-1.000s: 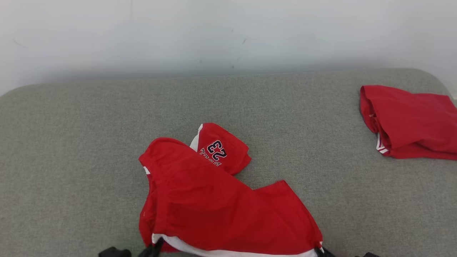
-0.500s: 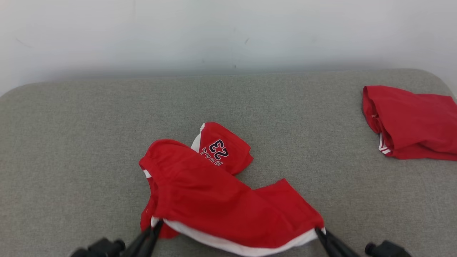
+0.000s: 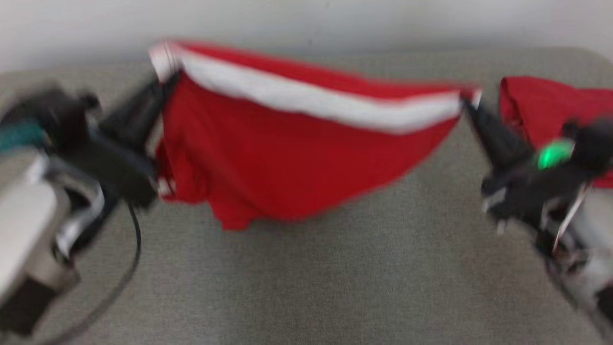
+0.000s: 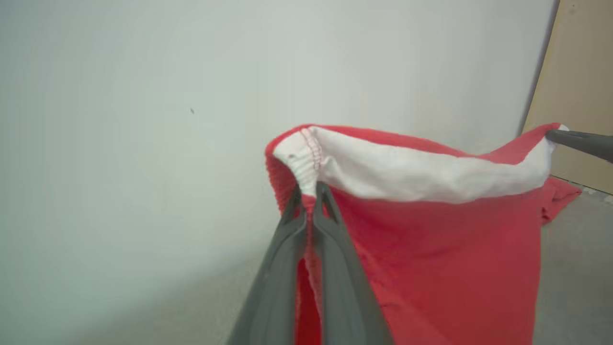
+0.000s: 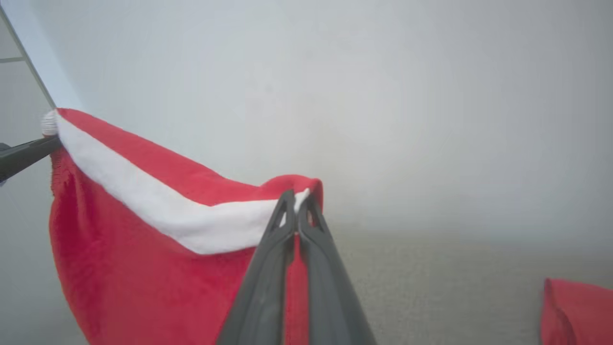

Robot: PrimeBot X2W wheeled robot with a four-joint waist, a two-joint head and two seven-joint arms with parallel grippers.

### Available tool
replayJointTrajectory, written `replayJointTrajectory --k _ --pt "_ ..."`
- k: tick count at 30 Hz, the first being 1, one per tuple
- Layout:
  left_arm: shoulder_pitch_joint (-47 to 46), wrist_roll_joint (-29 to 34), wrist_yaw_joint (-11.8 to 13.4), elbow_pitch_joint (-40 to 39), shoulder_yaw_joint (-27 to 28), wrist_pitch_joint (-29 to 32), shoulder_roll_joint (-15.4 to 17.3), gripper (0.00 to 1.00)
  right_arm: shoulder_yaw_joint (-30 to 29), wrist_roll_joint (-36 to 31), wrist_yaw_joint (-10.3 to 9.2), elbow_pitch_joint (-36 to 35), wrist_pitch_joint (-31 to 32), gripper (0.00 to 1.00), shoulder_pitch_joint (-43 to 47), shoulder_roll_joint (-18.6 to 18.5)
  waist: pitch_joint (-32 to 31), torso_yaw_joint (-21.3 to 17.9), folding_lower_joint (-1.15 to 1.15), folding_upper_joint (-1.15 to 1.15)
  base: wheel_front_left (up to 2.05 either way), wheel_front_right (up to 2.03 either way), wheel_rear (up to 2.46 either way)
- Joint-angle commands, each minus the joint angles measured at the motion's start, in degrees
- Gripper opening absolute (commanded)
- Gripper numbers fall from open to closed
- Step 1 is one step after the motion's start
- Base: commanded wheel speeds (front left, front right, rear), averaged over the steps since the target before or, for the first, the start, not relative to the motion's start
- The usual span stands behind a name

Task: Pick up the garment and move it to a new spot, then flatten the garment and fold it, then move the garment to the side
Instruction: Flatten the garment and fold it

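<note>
Across the upper middle of the blurred head view, the red shorts (image 3: 287,158) hang stretched between the two hands above the grey bench (image 3: 335,278). The left hand (image 3: 167,81), at the upper left, is closed on one end of the white side stripe. The right hand (image 3: 467,103), at the upper right, is closed on the other end. The stripe sags a little between them and the red cloth drapes below it. Whether its lowest fold touches the bench is lost in the blur.

In the left wrist view the fingers (image 4: 330,230) pinch the gathered corner of the stripe. In the right wrist view the fingers (image 5: 268,268) clamp the opposite corner. A second red garment (image 3: 541,105) lies on the bench at the right edge, behind the right hand.
</note>
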Motion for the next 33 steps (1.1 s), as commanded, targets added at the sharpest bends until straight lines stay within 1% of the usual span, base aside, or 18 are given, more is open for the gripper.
replayJointTrajectory --k 1,4,6,9,13,17,21,24,28,29,33 --pt "-4.1 -1.7 0.1 0.3 -0.2 0.7 0.6 0.0 0.0 1.4 -0.16 0.3 0.6 0.0 -4.2 -0.5 6.3 -1.7 -0.01 -0.01 0.0 0.0 0.0" --pt "-15.7 -7.0 0.1 1.7 -2.8 3.3 0.8 0.0 0.6 5.3 -0.16 3.0 3.5 0.0 -16.4 -0.7 10.4 -2.3 -0.01 -0.01 0.0 0.0 0.0" --pt "-23.3 -9.7 0.1 2.9 -4.8 4.9 1.1 0.0 1.1 7.6 -0.16 5.2 5.1 0.0 -23.7 0.1 12.7 -2.8 -0.01 -0.01 0.0 0.0 0.0" --pt "-34.0 -14.5 0.1 6.1 -5.4 5.9 0.5 0.0 0.2 11.2 -0.16 9.4 6.8 0.0 -34.7 1.5 15.8 -3.7 -0.01 -0.01 0.0 0.0 0.0" --pt "-45.4 -18.2 0.1 10.6 -7.6 6.3 -0.2 0.0 -0.5 14.4 -0.16 15.6 9.0 0.0 -46.3 2.4 19.0 -4.5 -0.01 -0.01 0.0 0.0 0.0" --pt "-53.5 -22.1 0.1 13.6 -9.2 5.6 -1.5 0.0 -0.3 14.6 -0.16 21.1 9.7 0.0 -55.5 2.2 21.2 -4.8 -0.01 -0.01 0.0 0.0 0.0" --pt "-59.2 -24.0 0.1 15.1 -12.6 4.9 -2.1 0.0 0.8 14.1 -0.16 24.5 9.1 0.0 -61.8 1.7 22.7 -4.7 -0.01 -0.01 0.0 0.0 0.0" --pt "-62.1 -24.8 0.1 16.4 -15.4 4.1 -2.1 0.0 2.1 13.9 -0.16 26.5 8.2 0.0 -64.7 1.8 23.2 -4.8 -0.01 -0.01 0.0 0.0 0.0" --pt "-64.4 -26.9 0.1 17.7 -18.4 2.5 -2.2 0.0 4.3 14.3 -0.16 28.2 7.4 0.0 -66.7 1.7 23.6 -4.8 -0.01 -0.01 0.0 0.0 0.0" --pt "-64.9 -27.7 0.1 18.2 -20.0 1.6 -2.1 0.0 5.3 14.8 -0.16 28.7 6.9 0.0 -67.1 1.3 23.9 -4.6 -0.01 -0.01 0.0 0.0 0.0" --pt "-65.1 -29.1 0.1 19.0 -22.4 -0.5 -1.3 0.0 7.1 16.2 -0.16 29.2 5.6 0.0 -66.4 0.5 24.2 -4.3 -0.01 -0.01 0.0 0.0 0.0"
